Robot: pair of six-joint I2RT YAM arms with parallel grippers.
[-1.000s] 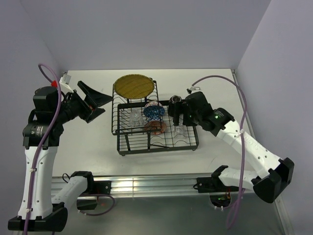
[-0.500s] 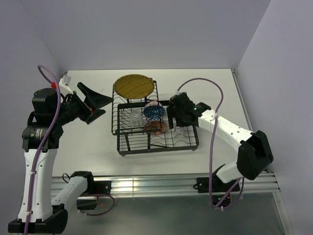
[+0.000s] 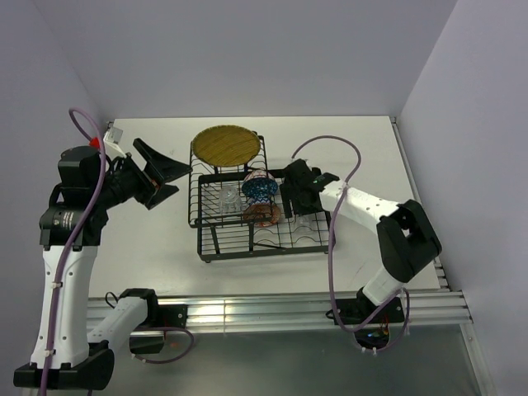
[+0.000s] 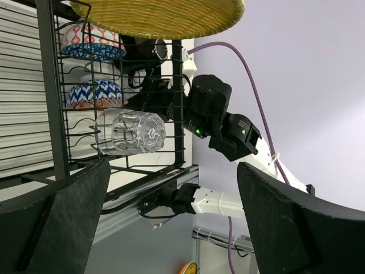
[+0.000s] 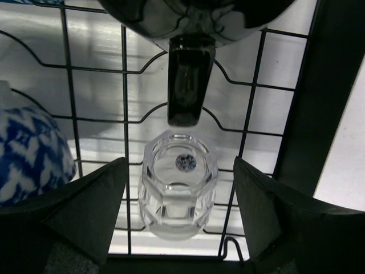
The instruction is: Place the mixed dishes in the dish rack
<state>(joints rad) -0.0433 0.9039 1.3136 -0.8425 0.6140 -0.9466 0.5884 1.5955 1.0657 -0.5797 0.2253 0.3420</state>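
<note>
The black wire dish rack [image 3: 216,239] stands mid-table. A yellow plate [image 3: 225,144] stands at its back. The blue bowl [image 3: 258,188] and orange-red bowl [image 3: 264,215] sit in the middle, with a clear glass cup [image 3: 228,195] to their left. My right gripper [image 3: 297,202] hovers over the rack's right side, open. In the right wrist view a second glass cup [image 5: 178,182] stands upside down between its open fingers [image 5: 91,205], untouched. The black mug [image 5: 191,23] lies just beyond it. My left gripper [image 3: 165,177] is open and empty, left of the rack.
White walls close in the table at the back and both sides. The right arm's purple cable [image 3: 330,148] loops over the table behind the rack. The left wrist view shows the rack side-on, with the glass cup [image 4: 131,131] and the right arm [image 4: 222,120] behind it.
My right arm has swung in over the rack and its gripper has shifted slightly left, above the right-hand glass cup. The left arm has barely moved.
</note>
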